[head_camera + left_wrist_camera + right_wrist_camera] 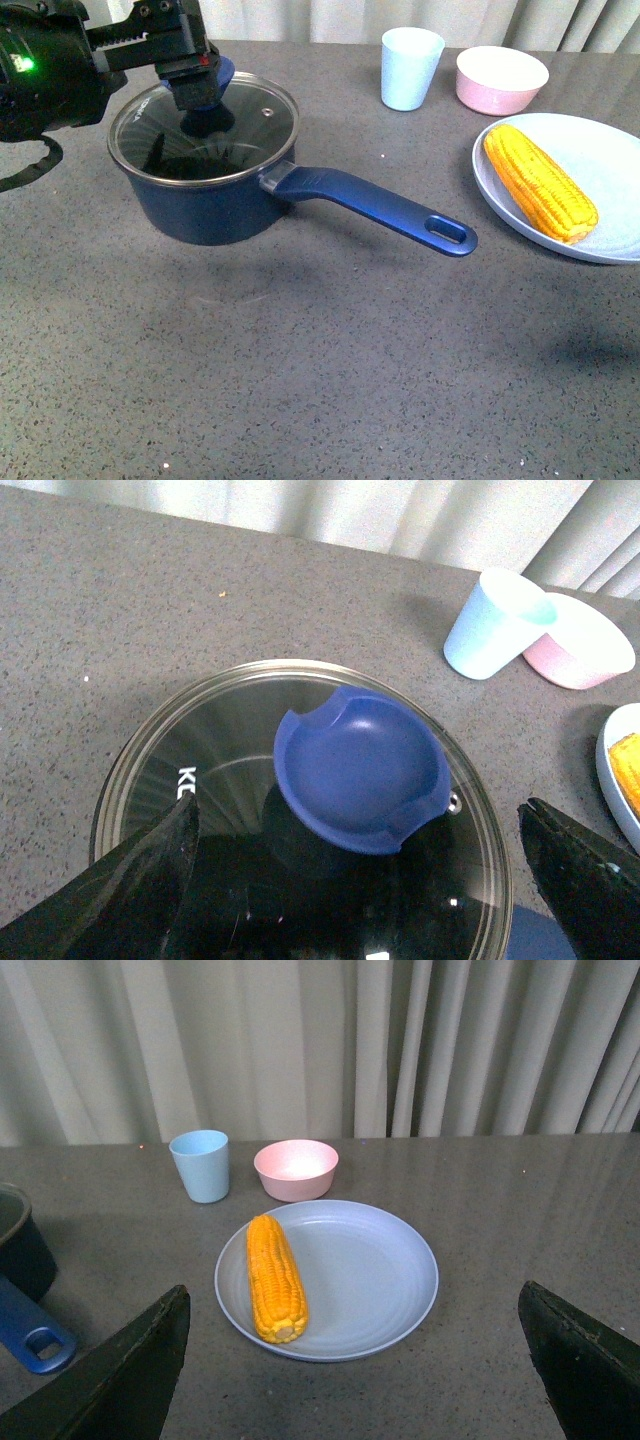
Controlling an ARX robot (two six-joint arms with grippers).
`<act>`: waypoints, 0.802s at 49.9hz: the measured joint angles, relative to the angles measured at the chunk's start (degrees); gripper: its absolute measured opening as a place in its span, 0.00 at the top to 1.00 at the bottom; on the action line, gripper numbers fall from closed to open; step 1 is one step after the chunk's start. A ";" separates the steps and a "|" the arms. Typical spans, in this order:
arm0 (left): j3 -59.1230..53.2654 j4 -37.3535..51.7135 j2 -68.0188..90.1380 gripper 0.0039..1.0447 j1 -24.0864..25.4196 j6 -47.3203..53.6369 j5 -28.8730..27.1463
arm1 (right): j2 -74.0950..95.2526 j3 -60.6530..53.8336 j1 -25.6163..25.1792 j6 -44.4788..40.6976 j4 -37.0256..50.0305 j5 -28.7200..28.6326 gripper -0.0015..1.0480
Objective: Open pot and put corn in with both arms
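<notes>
Nearest the front camera, bare grey speckled tabletop (300,390) is seen. Behind it the pot (215,205) is stood to the left, its long handle (380,205) pointed out toward the right, and it is closed by a glass lid (265,115) with a blue knob (360,770). The corn (540,180) is laid on a pale blue plate (610,150) well to the right, apart from the pot. A light blue cup (410,68) and a pink bowl (500,78) are set just beside each other behind the plate. The layout appears chosen so that each arm is given its own job: the lid lies on the left arm's side, the cob on the right arm's.

The left gripper (197,92) is reached in over the pot from the left and held low above the lid, centred on the knob. In the left wrist view its fingers (140,880) are spread wide, one on either side of the knob; no contact is shown and nothing is gripped. The pose is judged to be the approach for lifting the lid, a first step not yet done.

The right gripper (352,1295) is not shown in the front view. From its wrist camera its fingers (590,1360) are seen parted and empty, held above the table and faced toward the plate, with the cob framed between them but well ahead. It is judged to be poised for the pick once the pot is opened.
</notes>
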 joint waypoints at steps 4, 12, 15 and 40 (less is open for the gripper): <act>1.84 -0.57 1.05 0.08 -0.59 1.20 -0.46 | 0.00 0.00 0.00 0.02 0.00 0.00 0.09; 4.33 -1.42 2.78 0.08 -1.25 2.84 -1.62 | 0.00 0.00 0.00 0.02 0.00 0.00 0.09; 4.87 -1.46 3.23 0.08 -1.33 3.26 -2.08 | 0.00 0.00 0.00 0.02 0.00 0.00 0.09; 9.60 -1.70 9.09 0.08 -2.71 5.88 -4.15 | 0.00 0.00 0.00 0.02 0.00 0.00 0.09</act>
